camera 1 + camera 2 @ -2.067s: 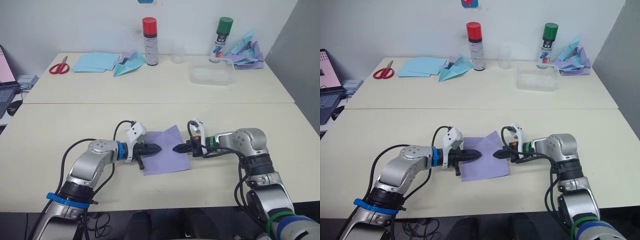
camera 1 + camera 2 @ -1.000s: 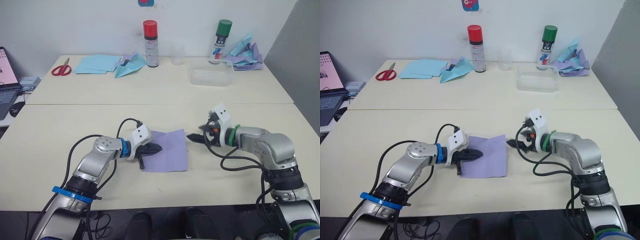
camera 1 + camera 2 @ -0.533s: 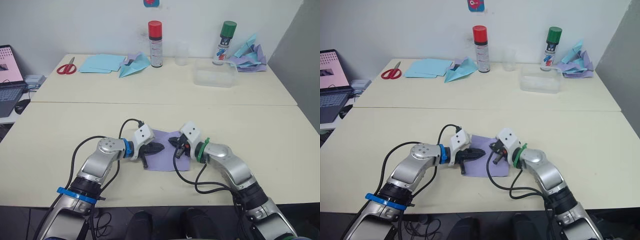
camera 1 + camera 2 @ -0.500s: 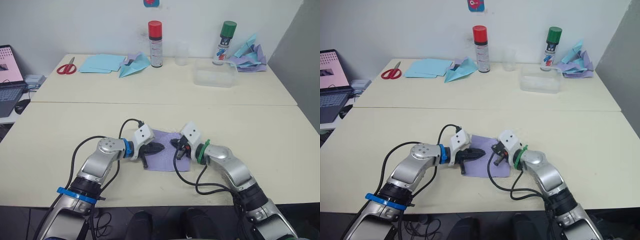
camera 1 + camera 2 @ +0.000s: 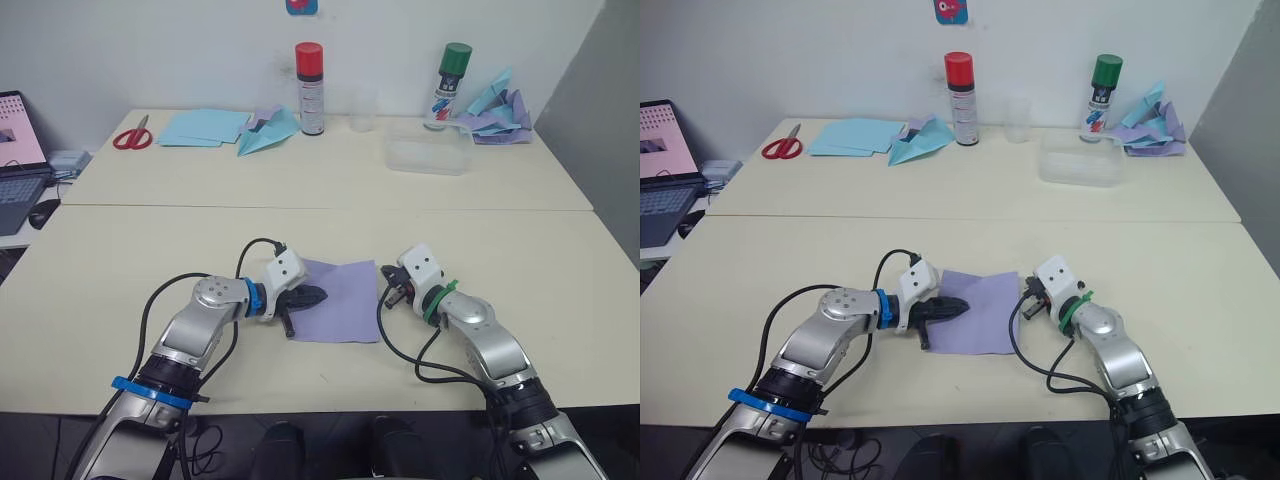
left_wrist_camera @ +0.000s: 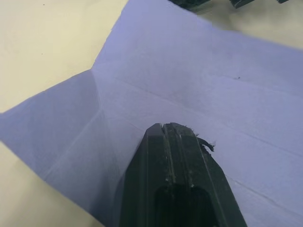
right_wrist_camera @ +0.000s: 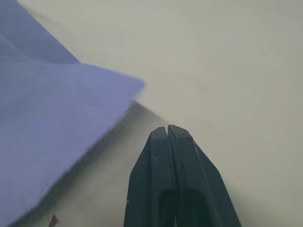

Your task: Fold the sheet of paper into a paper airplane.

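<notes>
The sheet of paper (image 5: 343,300), lavender and creased, lies almost flat on the near table. My left gripper (image 5: 316,296) is shut, its tip pressing down on the sheet's left part; the left wrist view shows the closed fingertips (image 6: 168,135) resting on the sheet of paper (image 6: 199,75) beside a diagonal crease. My right gripper (image 5: 388,285) is shut and sits just off the sheet's right edge, near its far right corner. In the right wrist view its tip (image 7: 167,130) is a little short of that slightly lifted corner (image 7: 128,85), apart from it. The paper airplane is on the far table.
On the far table stand a red spray can (image 5: 309,88), a clear cup (image 5: 362,108), a green spray can (image 5: 453,85) and a clear plastic box (image 5: 428,157). Red scissors (image 5: 127,135), light blue sheets (image 5: 200,127), a light blue plane (image 5: 265,132) and a blue-purple heap (image 5: 495,105) lie there. A laptop (image 5: 15,150) is at left.
My right gripper has drawn back to the right, off the sheet, and now sits beside its right edge. The sheet lies flatter. The left gripper has stayed put.
</notes>
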Controlling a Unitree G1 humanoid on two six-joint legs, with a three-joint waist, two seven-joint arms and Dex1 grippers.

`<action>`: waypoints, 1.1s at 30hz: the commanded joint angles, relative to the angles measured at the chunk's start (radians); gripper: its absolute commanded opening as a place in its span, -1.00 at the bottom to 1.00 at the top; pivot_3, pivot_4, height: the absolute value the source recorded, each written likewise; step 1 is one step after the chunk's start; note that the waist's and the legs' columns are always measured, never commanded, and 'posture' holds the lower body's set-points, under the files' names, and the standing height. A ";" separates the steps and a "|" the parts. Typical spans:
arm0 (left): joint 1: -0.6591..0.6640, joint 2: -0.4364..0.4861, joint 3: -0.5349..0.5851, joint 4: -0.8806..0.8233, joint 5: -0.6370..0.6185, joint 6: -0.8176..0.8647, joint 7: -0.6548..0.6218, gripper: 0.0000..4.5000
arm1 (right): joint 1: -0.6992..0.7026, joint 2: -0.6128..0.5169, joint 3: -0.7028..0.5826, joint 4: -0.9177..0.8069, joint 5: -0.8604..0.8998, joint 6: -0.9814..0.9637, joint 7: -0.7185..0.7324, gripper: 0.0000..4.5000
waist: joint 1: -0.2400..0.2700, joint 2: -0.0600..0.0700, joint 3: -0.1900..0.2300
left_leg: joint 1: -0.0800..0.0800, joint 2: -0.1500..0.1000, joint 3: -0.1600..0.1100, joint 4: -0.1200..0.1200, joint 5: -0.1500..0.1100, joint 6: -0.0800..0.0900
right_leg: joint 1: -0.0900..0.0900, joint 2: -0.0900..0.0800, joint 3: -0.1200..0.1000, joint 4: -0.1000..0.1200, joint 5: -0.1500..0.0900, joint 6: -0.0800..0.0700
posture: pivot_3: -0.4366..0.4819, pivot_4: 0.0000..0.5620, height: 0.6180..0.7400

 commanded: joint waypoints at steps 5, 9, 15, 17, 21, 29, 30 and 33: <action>0.020 0.005 -0.003 -0.001 0.017 0.017 0.008 -1.00 | -0.029 0.069 -0.006 -0.078 0.058 -0.120 0.069 -0.99 | 0.000 0.000 0.000 | 0.000 0.000 -0.001 0.000 0.000 0.000 | 0.000 0.001 0.000 0.000 0.000 0.000 | -0.05 -0.47 1.00; 0.022 0.006 -0.004 -0.006 0.019 0.018 0.010 -1.00 | -0.028 0.059 0.062 -0.052 0.000 -0.089 0.082 -0.99 | 0.000 0.000 0.000 | 0.000 0.000 0.000 0.000 0.000 0.000 | 0.000 0.000 0.000 0.000 0.000 0.000 | -0.05 -0.47 1.00; 0.039 0.013 0.001 -0.024 0.016 0.021 0.016 -1.00 | -0.040 0.039 0.102 -0.037 0.004 -0.038 0.161 -0.99 | 0.000 0.000 0.000 | 0.000 0.000 0.000 0.000 0.000 0.000 | 0.000 0.000 0.000 0.000 0.000 0.000 | -0.05 -0.47 1.00; 0.041 0.012 0.003 -0.026 0.016 0.022 0.017 -1.00 | -0.041 0.033 0.137 -0.031 -0.003 0.002 0.197 -0.99 | 0.000 0.000 0.000 | 0.000 0.000 0.000 0.000 0.000 0.000 | 0.000 0.000 0.000 0.000 0.000 0.000 | -0.05 -0.47 1.00; 0.035 0.000 0.021 -0.018 0.006 0.026 0.033 -1.00 | -0.066 0.031 0.181 -0.002 -0.038 0.043 0.215 -0.99 | 0.000 0.000 0.000 | 0.000 0.000 -0.001 0.000 0.000 0.000 | 0.000 0.001 -0.001 0.000 0.000 -0.001 | -0.05 -0.47 1.00; -0.043 -0.075 0.204 0.131 -0.089 0.088 0.172 -1.00 | -0.083 0.013 0.200 0.054 -0.085 0.034 0.220 -0.99 | 0.001 0.000 0.000 | 0.000 0.000 -0.001 0.003 0.000 0.000 | 0.001 0.001 -0.002 0.001 0.001 0.000 | -0.05 -0.47 1.00; -0.053 -0.080 0.225 0.155 -0.093 0.093 0.192 -1.00 | -0.081 0.013 0.199 0.053 -0.083 0.037 0.222 -0.99 | 0.001 0.000 0.000 | 0.000 0.000 -0.001 0.003 0.000 0.000 | 0.001 0.001 -0.002 0.001 0.001 0.000 | -0.05 -0.47 1.00; -0.070 -0.072 0.250 0.204 -0.085 0.078 0.213 -1.00 | -0.076 0.015 0.196 0.048 -0.080 0.045 0.221 -0.99 | 0.001 0.000 0.000 | -0.001 0.000 -0.002 0.003 0.000 0.000 | 0.001 0.000 -0.002 0.000 0.001 0.000 | -0.05 -0.47 1.00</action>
